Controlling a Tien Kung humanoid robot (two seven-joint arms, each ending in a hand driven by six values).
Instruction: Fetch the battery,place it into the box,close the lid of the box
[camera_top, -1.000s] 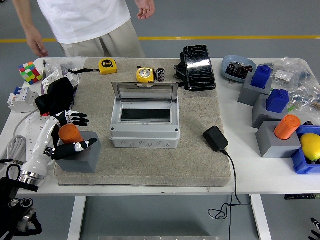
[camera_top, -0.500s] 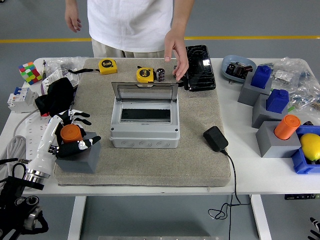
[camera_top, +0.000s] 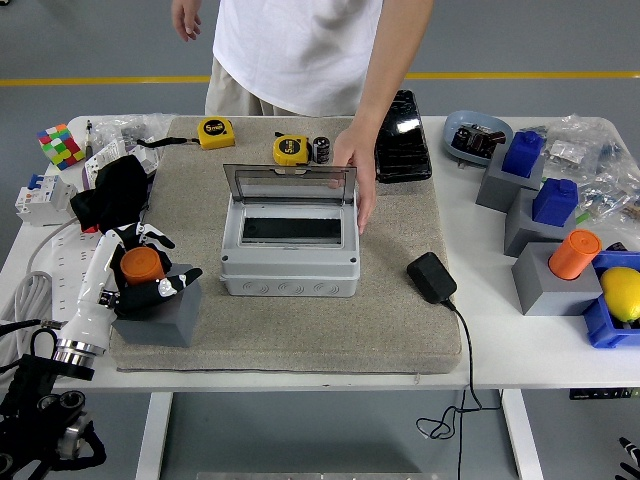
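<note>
Since half a second ago the person's hand (camera_top: 357, 172) has come down from beside the small black cylindrical battery (camera_top: 321, 150) to the right end of the grey plastic box's (camera_top: 289, 262) raised clear lid (camera_top: 289, 178), touching its edge. The battery stands on the beige mat (camera_top: 400, 320) behind the box, just beside a yellow tape measure (camera_top: 290, 150). The robot's left hand (camera_top: 142, 272) stays at the orange cylinder (camera_top: 139, 266) set in a grey block (camera_top: 160, 318), its fingers (camera_top: 160, 240) curled loosely round the cylinder; whether they grip it I cannot tell. The white counter (camera_top: 520, 350) carries the rest.
</note>
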